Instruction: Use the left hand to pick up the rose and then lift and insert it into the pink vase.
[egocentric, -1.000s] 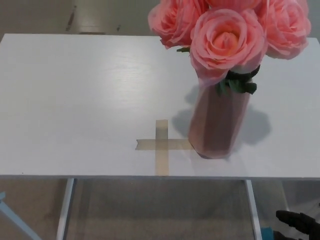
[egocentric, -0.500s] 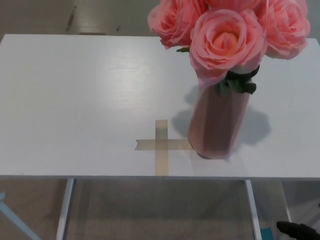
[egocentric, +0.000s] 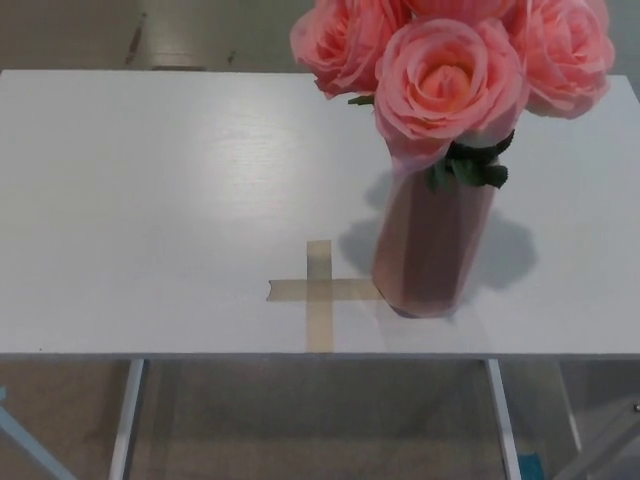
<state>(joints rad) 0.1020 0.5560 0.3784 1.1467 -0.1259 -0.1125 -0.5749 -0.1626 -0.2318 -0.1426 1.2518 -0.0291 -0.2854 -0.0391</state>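
head view, as i see it from the remote station: a white table (egocentric: 150, 200) fills most of the frame, its near edge running across the lower part, with pale legs and floor showing beneath; a pink vase (egocentric: 432, 250) stands upright on the table right of centre, casting a soft shadow to its left and right; the roses (egocentric: 450, 75) sit in the vase mouth, several large pink blooms crowded together, the front bloom facing the camera, with dark green leaves (egocentric: 470, 165) just under it at the vase rim; the upper blooms are cut by the top edge of the picture; i cannot pick out one rose as the task's own, since all i see stand in the vase and none lies on the table; a cross of tan tape (egocentric: 320, 292) is stuck flat on the table near the front edge, its right arm reaching the foot of the vase; neither of my hands is in view, so i cannot tell how their fingers are set or whether they hold anything.
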